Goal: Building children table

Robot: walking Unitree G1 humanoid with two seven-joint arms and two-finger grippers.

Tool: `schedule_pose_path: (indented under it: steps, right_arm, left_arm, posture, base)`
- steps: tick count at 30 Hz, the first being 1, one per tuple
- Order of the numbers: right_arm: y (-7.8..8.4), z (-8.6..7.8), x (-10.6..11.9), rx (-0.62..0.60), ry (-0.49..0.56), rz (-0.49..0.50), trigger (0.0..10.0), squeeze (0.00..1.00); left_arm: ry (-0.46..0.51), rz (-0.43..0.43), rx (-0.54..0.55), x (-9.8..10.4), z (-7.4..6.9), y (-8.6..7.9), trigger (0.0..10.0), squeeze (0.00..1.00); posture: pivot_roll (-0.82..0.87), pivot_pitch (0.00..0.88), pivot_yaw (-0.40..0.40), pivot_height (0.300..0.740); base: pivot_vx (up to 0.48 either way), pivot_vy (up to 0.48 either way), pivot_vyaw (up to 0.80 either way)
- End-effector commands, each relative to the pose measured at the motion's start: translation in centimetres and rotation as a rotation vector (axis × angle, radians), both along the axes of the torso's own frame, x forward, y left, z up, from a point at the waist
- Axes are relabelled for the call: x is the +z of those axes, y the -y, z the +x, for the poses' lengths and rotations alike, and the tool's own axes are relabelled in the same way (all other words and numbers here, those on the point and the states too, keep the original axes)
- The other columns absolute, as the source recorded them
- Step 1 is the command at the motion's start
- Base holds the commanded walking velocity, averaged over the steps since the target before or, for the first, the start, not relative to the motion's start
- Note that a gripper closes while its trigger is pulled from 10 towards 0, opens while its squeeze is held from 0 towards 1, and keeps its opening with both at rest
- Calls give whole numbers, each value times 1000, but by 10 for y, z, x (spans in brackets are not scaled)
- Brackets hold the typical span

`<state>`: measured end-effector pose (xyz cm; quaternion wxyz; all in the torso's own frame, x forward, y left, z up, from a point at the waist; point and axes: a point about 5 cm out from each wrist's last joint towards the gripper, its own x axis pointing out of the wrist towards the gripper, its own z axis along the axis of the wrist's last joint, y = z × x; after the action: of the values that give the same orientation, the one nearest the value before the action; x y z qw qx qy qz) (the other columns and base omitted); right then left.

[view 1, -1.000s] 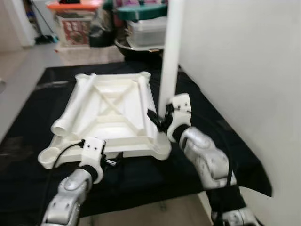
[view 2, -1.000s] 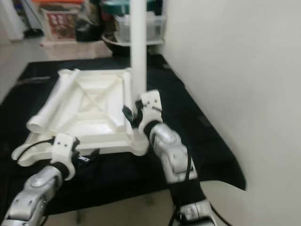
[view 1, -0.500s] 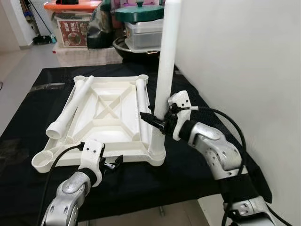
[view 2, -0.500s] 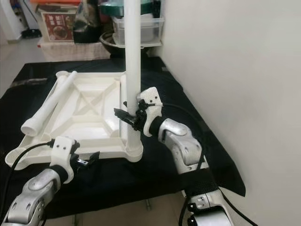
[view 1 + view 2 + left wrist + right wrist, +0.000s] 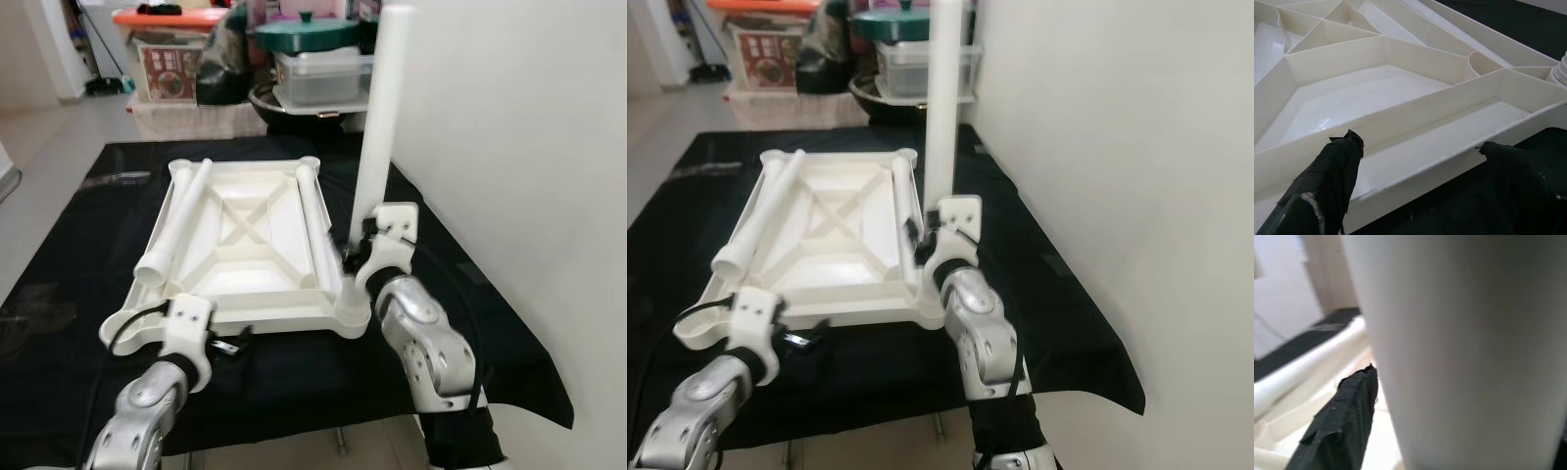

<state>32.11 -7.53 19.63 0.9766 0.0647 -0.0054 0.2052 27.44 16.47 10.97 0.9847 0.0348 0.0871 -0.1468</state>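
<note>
An upside-down white table top (image 5: pixel 245 279) lies on a black cloth. One white leg (image 5: pixel 380 117) stands upright in its near right corner socket. My right gripper (image 5: pixel 355 257) is shut on the lower part of that leg; in the right wrist view one black finger (image 5: pixel 1347 426) lies against the leg (image 5: pixel 1464 357). Three loose legs lie inside the top, two along the left side (image 5: pixel 176 220) and one along the right side (image 5: pixel 318 220). My left gripper (image 5: pixel 233 343) is open at the top's front rim (image 5: pixel 1449 161), with a finger (image 5: pixel 1332 176) on either side of it.
A white wall (image 5: pixel 529 176) rises close on the right. Behind the cloth stand storage boxes (image 5: pixel 167 59), a lidded green pot (image 5: pixel 304 34) and a clear bin (image 5: pixel 318 73). Bare floor (image 5: pixel 49 137) lies at the left. The black cloth (image 5: pixel 490 323) ends near my feet.
The camera has shifted. My right forearm has swung from the leg's right side to in front of it, still holding the leg upright in the socket. The left gripper stays at the front rim.
</note>
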Motion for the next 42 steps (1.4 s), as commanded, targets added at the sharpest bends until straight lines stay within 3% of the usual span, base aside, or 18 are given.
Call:
schedule_pose_path:
  steps: [1, 2, 3, 4, 8, 12, 13, 20, 22, 23, 27, 28, 33, 34, 37, 38, 39, 42]
  right_arm:
    - [-11, 0, 16, 214, 0, 58, 10000, 0]
    - [-11, 0, 16, 214, 0, 58, 10000, 0]
    - [-12, -3, 21, 318, -1, 76, 10000, 0]
    - [-10, -14, 29, 539, 58, 57, 10000, 0]
    - [-8, -17, 23, 627, 61, 12, 10000, 0]
    - [-9, -20, -6, 737, -15, -63, 9922, 0]
    - [-12, -18, -10, 714, -30, -53, 0, 0]
    - [-8, 1, -19, 460, -78, -44, 0, 0]
    - [19, 21, -27, 61, -176, 79, 0, 0]
    - [30, 24, -33, -61, -224, 148, 0, 0]
    - [38, 22, -36, -144, -240, 190, 0, 0]
    - [29, 8, -31, -81, -177, 194, 10000, 0]
    - [-1, -19, -7, 212, -19, 222, 10000, 0]
    - [-4, -21, -5, 267, -1, 207, 10000, 1000]
    - [-7, -21, -4, 313, 1, 181, 10000, 1000]
    - [-8, -19, -2, 350, 19, 123, 10000, 937]
    - [-8, -17, 1, 382, 55, 69, 10000, 0]
    - [-7, -16, 14, 486, 140, -5, 10000, 0]
  left_arm:
    - [-17, -4, 13, -3, -1, -3, 10000, 0]
    - [-17, -4, 13, -3, -1, -3, 10000, 0]
    - [-16, -6, 13, -3, -2, -3, 10000, 0]
    - [-22, -3, 13, -5, -4, -4, 10000, 0]
    - [-24, 0, 13, -6, -4, -5, 10000, 0]
    - [-12, -9, 26, -3, -2, -6, 10000, 0]
    - [-11, -10, 29, -2, -3, -6, 10000, 0]
    - [-25, 2, 32, -6, -7, -9, 10000, 0]
    - [-27, 6, 25, -6, -6, -9, 10000, 0]
    - [-27, 7, 23, -6, -5, -9, 10000, 0]
    - [-25, 7, 22, -5, -4, -8, 10000, 0]
    - [-22, 3, 13, -4, -3, -5, 10000, 0]
    - [-27, 6, -2, -6, -4, -2, 10000, 0]
    - [-27, 7, -4, -6, -3, -2, 10000, 0]
    - [-25, 8, -3, -6, -2, -3, 10000, 0]
    - [-20, 7, 1, -4, 0, -4, 10000, 0]
    - [-17, 6, 5, -3, 1, -5, 10000, 0]
    - [-18, 10, 9, -4, 0, -6, 10000, 0]
  posture:
    - [56, 0, -46, 740]
    - [56, 0, -46, 740]
    - [55, 0, -46, 740]
    - [54, 0, -47, 740]
    - [58, 0, -53, 740]
    - [71, 0, -68, 740]
    - [79, 0, -73, 740]
    - [77, 0, -64, 740]
    - [68, 0, -54, 740]
    - [68, 0, -54, 740]
    - [66, 0, -53, 740]
    - [56, 0, -42, 740]
    - [50, 0, -34, 740]
    - [53, 0, -37, 740]
    - [53, 0, -38, 740]
    - [57, 0, -42, 740]
    - [57, 0, -43, 740]
    - [58, 0, -46, 740]
  base:
    - [0, 0, 0]
    - [0, 0, 0]
    - [0, 0, 0]
    - [0, 0, 0]
    - [0, 0, 0]
    - [0, 0, 0]
    - [0, 0, 0]
    - [0, 0, 0]
    - [0, 0, 0]
    - [0, 0, 0]
    - [0, 0, 0]
    - [0, 0, 0]
    - [0, 0, 0]
    - [0, 0, 0]
    - [0, 0, 0]
    - [0, 0, 0]
    - [0, 0, 0]
    - [0, 0, 0]
